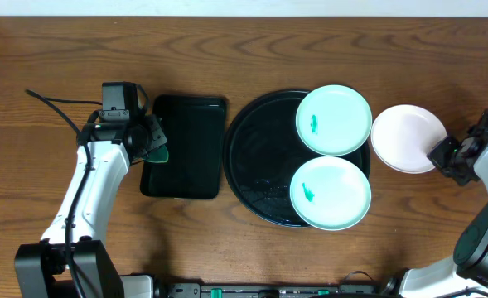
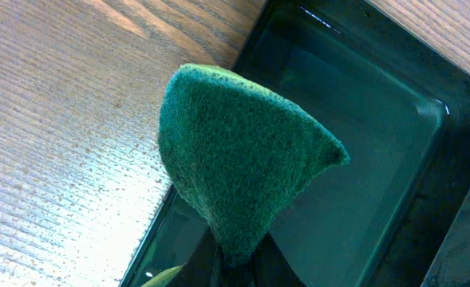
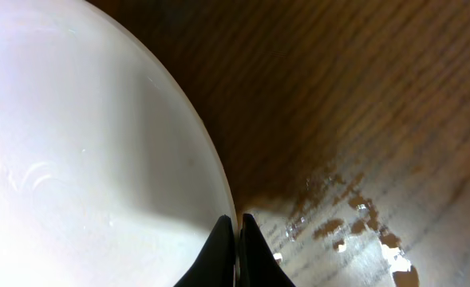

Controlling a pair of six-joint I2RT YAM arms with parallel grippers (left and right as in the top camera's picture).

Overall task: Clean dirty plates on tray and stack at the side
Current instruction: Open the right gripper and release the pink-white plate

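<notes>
Two mint plates, one at the back [image 1: 334,119] and one at the front [image 1: 330,193], lie on the right side of the round black tray [image 1: 256,157]; each bears a small teal smear. The white plate [image 1: 404,137] rests on the table right of the tray. My right gripper [image 1: 439,154] is shut on that white plate's [image 3: 83,159] right rim, one finger above and one below [image 3: 236,227]. My left gripper [image 1: 154,146] is shut on a green sponge [image 2: 238,175] that it holds over the left edge of the small rectangular black tray [image 2: 362,159].
The rectangular black tray [image 1: 186,147] sits just left of the round tray. Wooden tabletop [image 1: 53,58] lies all round. A black cable [image 1: 57,103] runs along the left arm and loops out beside it. Wet spots [image 3: 354,223] mark the table beside the white plate.
</notes>
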